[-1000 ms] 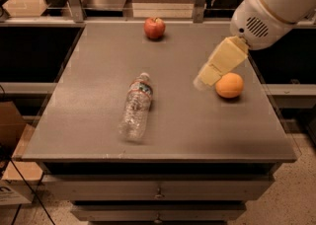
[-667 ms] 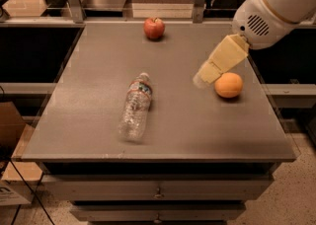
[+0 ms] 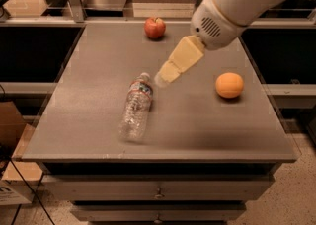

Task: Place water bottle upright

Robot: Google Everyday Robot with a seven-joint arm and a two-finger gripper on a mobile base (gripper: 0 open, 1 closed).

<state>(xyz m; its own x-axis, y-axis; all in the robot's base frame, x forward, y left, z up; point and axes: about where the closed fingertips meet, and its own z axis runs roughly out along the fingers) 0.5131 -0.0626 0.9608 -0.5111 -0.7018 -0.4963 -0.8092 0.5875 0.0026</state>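
Left of centre on the grey table (image 3: 74,120) the water bottle (image 3: 136,110) lies on its side, cap pointing away; behind it sits a red apple (image 3: 154,27); the gripper (image 3: 163,78) hovers just beside the cap, its opening impossible to tell; an orange (image 3: 229,85) rests rightward

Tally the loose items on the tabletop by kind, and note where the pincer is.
Water bottle: 1, lying on its side
Apple: 1
Orange: 1
Total: 3
Pincer: over the table, close to the bottle's cap end.
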